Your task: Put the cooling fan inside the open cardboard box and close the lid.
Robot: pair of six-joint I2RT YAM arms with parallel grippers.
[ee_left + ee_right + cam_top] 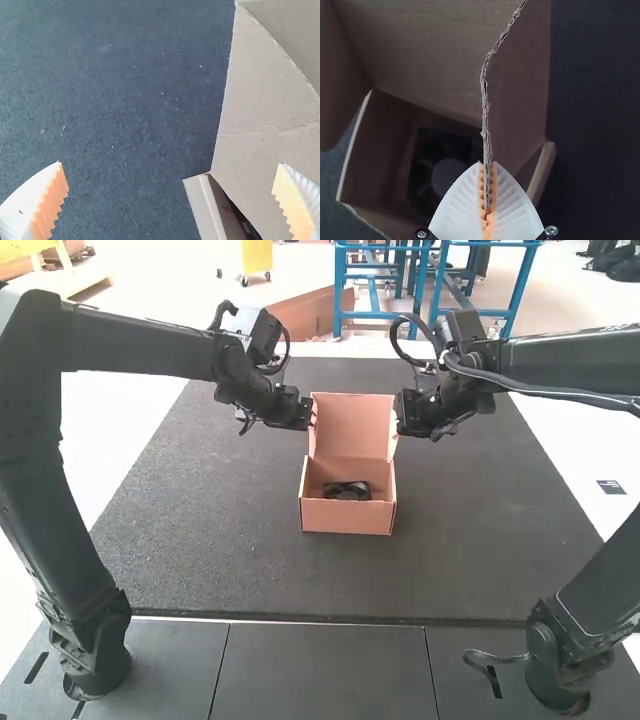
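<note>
The black cooling fan [347,490] lies at the bottom of the open cardboard box [347,510] on the dark mat [200,500], its lid [350,427] stands straight up, the right gripper [400,427] pinches the lid's right edge tight, and the left gripper [308,416] is wide open, holding nothing, at the lid's left edge.
</note>
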